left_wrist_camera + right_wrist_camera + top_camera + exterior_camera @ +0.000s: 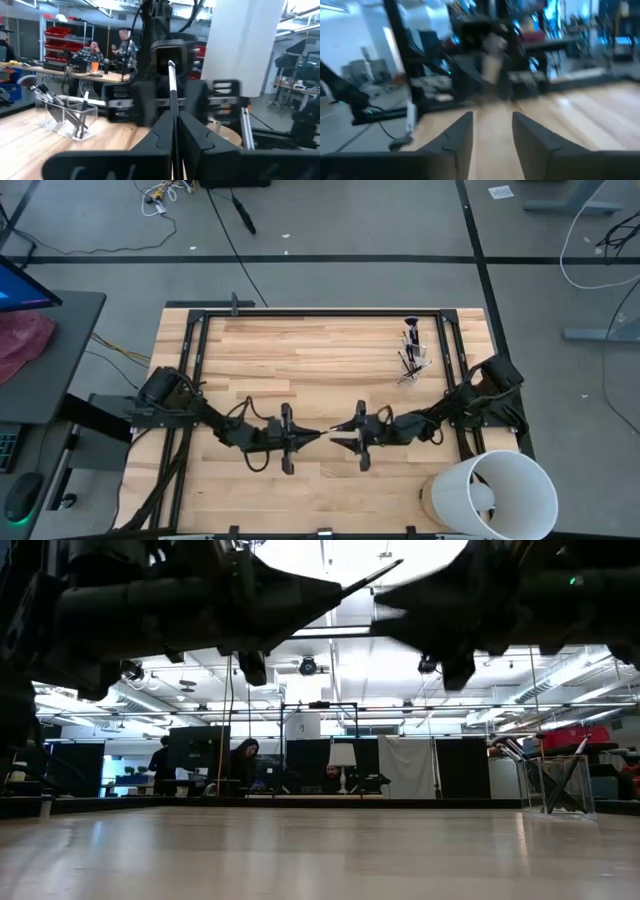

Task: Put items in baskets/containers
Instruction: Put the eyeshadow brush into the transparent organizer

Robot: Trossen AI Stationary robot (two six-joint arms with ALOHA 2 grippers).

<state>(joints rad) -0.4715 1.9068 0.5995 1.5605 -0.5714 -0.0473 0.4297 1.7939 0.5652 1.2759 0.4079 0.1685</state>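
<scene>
Handover step: left gripper (312,436) clamped on a brush (173,107), tip toward right gripper (340,427), fingers apart just ahead; cup (411,361) well beyond right gripper; next, carry brush to cup.

even, bright overhead light falls on the wooden table (300,370) in the high view, with only soft, short shadows under the arms. at table height the ceiling lights (330,565) blow out to white glare, leaving both arms as near-black silhouettes, and the tabletop shows a pale sheen. the left wrist view is fairly clear, its near fingers soft. the right wrist view is smeared with blur and bluish.
</scene>
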